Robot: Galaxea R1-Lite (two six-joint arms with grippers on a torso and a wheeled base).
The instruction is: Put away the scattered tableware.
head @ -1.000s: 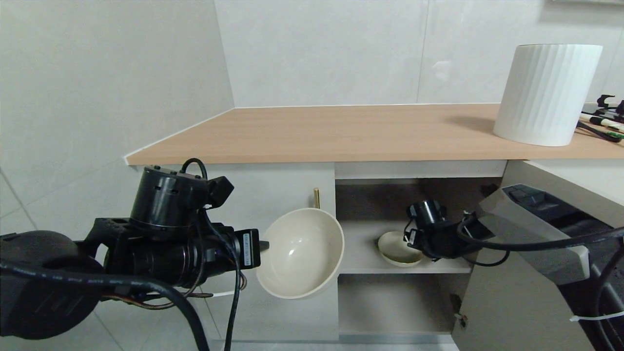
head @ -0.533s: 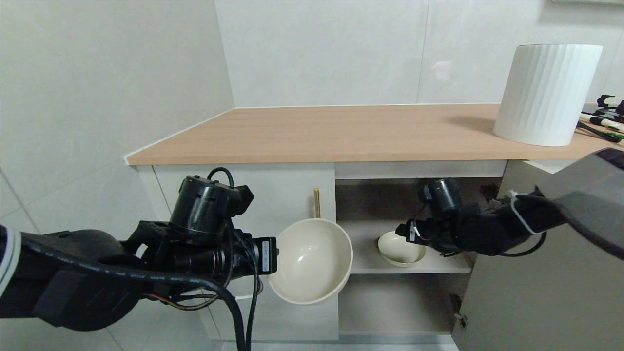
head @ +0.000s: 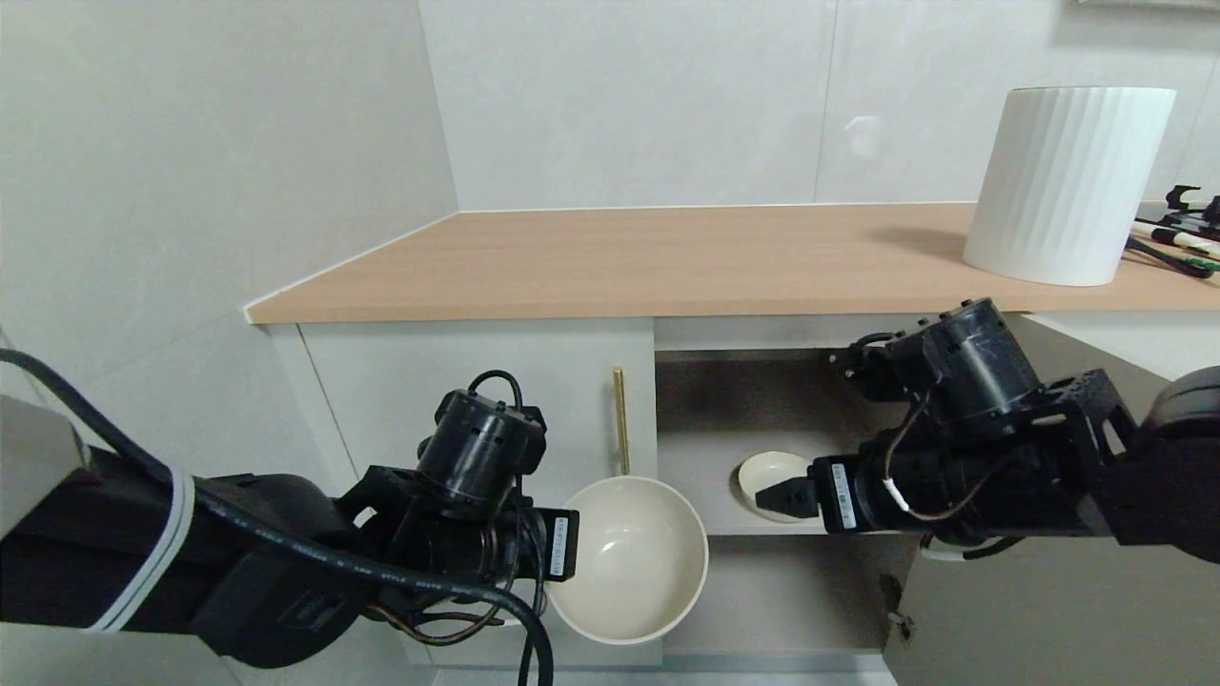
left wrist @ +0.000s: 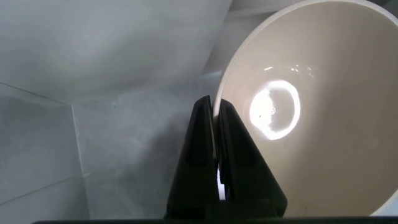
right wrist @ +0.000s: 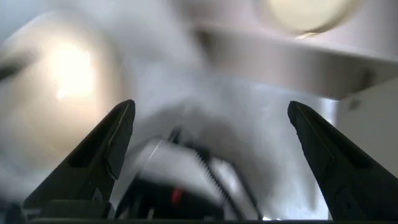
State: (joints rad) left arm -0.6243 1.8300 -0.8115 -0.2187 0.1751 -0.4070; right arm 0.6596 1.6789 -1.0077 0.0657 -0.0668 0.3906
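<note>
My left gripper (head: 558, 545) is shut on the rim of a large cream bowl (head: 629, 557), held in front of the closed left cabinet door, low and near the floor. In the left wrist view its fingers (left wrist: 214, 140) pinch the bowl's (left wrist: 298, 118) edge. A smaller cream bowl (head: 774, 486) rests on the middle shelf (head: 705, 476) inside the open cabinet. My right gripper (head: 777, 497) stands just in front of that shelf, beside the small bowl, and its fingers (right wrist: 112, 146) are spread open with nothing between them.
A wooden countertop (head: 667, 257) spans above the cabinet, with a white ribbed container (head: 1072, 181) and several utensils (head: 1182, 238) at the right. The closed door carries a gold handle (head: 620, 419). The open cabinet door (head: 1001, 610) hangs at the lower right. Tiled walls stand at the left and behind.
My left gripper has carried the large bowl down and to the right. My right gripper has stayed open and moved up and across.
</note>
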